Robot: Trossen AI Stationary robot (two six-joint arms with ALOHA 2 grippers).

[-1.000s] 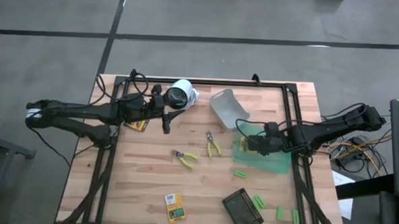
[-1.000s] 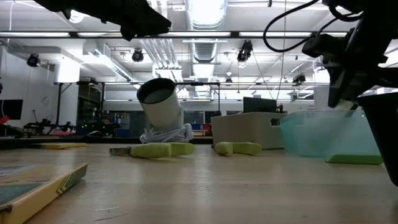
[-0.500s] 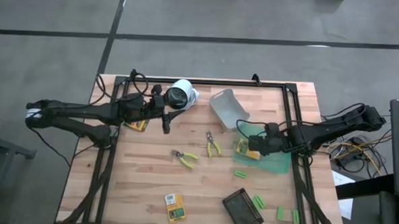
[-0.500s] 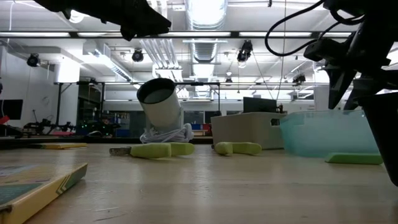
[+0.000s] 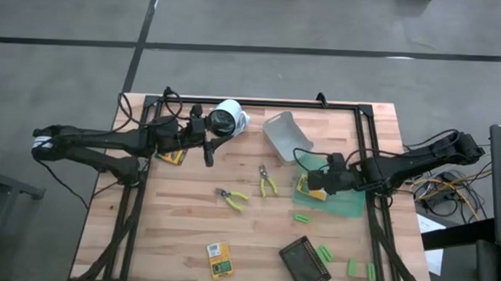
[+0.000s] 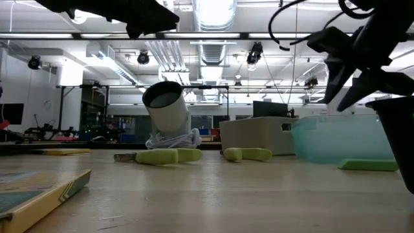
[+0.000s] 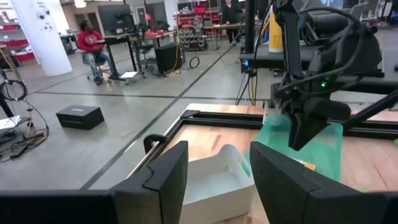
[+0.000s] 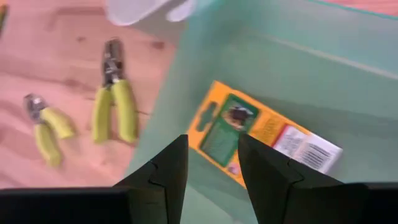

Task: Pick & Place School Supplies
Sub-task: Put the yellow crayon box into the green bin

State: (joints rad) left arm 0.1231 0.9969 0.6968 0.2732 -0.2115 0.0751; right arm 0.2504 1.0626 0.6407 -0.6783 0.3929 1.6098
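A wooden worktop (image 5: 187, 231) is seen at frame centre. Two bins (image 5: 286, 135), pliers (image 5: 267, 182), yellow packs (image 5: 218, 260), green blocks (image 5: 302, 217) and a dark tray (image 5: 300, 263) are laid on it.

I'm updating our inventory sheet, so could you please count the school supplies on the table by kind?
Yellow packs: 3, one inside the green bin
Yellow-handled tools: 2
Green blocks: 4
Total: 9
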